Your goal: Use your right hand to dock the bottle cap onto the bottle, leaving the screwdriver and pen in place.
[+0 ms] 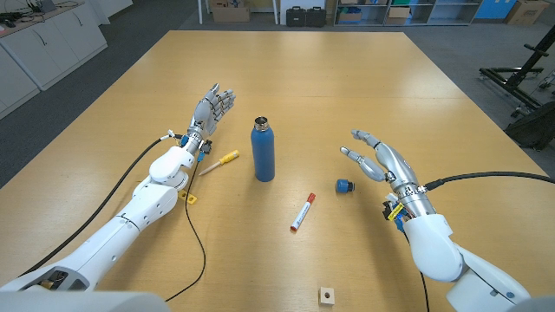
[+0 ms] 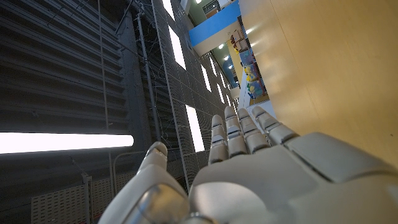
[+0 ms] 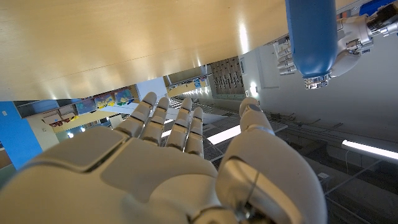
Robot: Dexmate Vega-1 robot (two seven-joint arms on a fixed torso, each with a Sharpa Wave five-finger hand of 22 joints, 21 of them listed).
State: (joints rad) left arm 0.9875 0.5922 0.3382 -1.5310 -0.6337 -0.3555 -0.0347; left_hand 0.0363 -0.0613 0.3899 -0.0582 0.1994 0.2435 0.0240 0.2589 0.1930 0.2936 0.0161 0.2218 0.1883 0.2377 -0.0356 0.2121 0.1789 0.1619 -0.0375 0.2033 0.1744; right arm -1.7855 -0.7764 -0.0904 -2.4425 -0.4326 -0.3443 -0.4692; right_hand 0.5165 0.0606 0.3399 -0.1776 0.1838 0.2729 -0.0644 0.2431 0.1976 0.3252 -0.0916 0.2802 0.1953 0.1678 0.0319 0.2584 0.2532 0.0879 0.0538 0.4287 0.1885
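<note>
While both arms reach in over the wooden table [image 1: 347,95], nothing is held.
Left hand [image 1: 212,106]: far left of the layout, fingers apart and extended, gripping nothing; left wrist view shows its fingers [image 2: 239,130] side by side, slightly fanned.
Screwdriver [image 1: 218,162]: yellow handle, lies just beside the left wrist, between that arm and the bottle; tip partly hard to make out against the arm.
Yellow bit [image 1: 191,199]: small piece by the left forearm, too small to identify.
Bottle [image 1: 263,149]: blue, upright, mouth uncapped, centre-left; also seen in right wrist view [image 3: 311,37].
Pen [image 1: 302,212]: white body, red ends, lies diagonally between bottle and cap, nearer the robot; not on the direct line between them.
Bottle cap [image 1: 345,186]: blue, on the table right of the bottle, apart from it, just beside the right hand, not touching as far as visible.
Right hand [image 1: 381,160]: fingers spread, palm toward the bottle, empty; right wrist view confirms fingers [image 3: 168,121] loosely apart.
Small block [image 1: 326,295]: pale cube at the near table edge.
Background: cabinets, cases, partly cut off.
</note>
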